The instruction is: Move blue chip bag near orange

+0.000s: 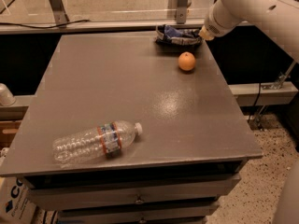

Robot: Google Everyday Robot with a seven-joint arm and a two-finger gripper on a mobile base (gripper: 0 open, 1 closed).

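Blue chip bag (178, 34): held just above the surface (117, 78), just behind the orange (187, 61), apart from it.
Hand (204, 33): behind and right of the orange, at the bag's right end, holding it.

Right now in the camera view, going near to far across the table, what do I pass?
Water bottle → orange → blue chip bag. The gripper is at the bag's right end, about level with it, so it has no clear place in the order.
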